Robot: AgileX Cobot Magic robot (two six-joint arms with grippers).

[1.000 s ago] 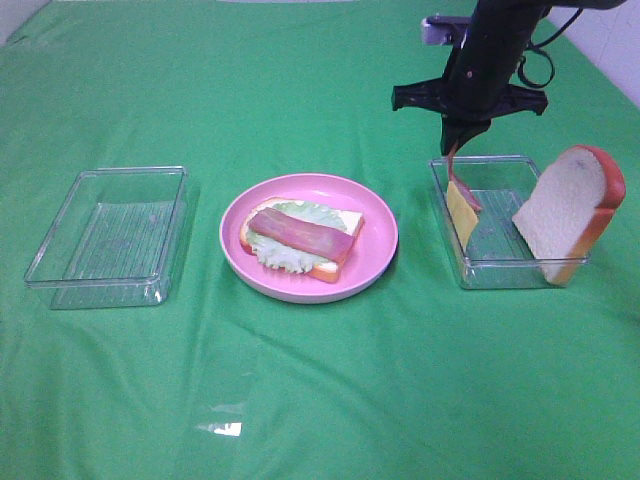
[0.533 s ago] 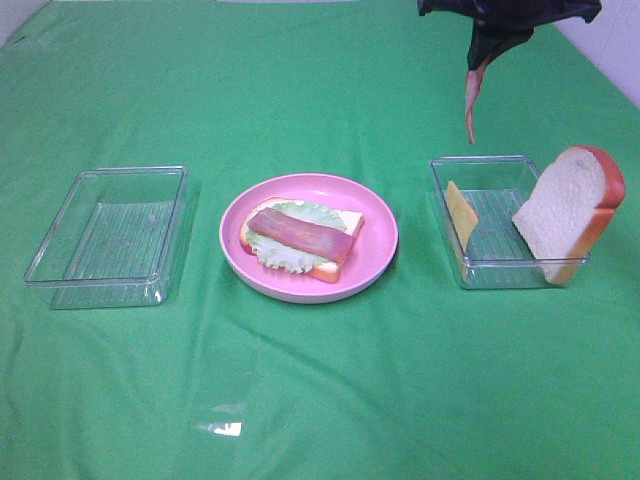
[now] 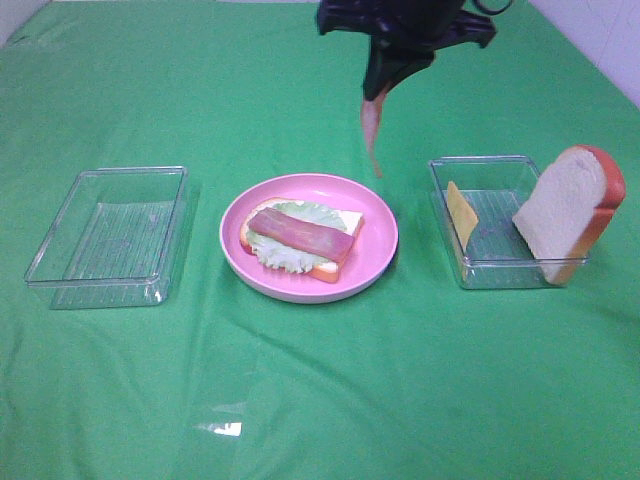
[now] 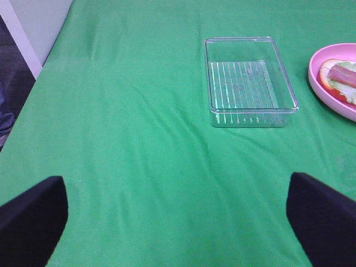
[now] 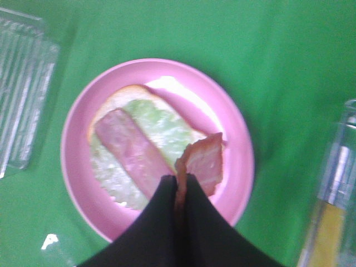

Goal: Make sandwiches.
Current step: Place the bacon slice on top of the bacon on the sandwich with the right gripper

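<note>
- The right gripper hangs over the far right rim of the pink plate; its jaws are pinched shut on the top end of a bacon strip, which dangles straight down.
- The open sandwich (bread, lettuce, one bacon strip) lies below and to the left, long axis diagonal on the plate; the right arm is nearer.
- The left gripper gapes wide, holding nothing, over the green cloth; room looks ample.

green cloth, clear trays, pink plate
</note>
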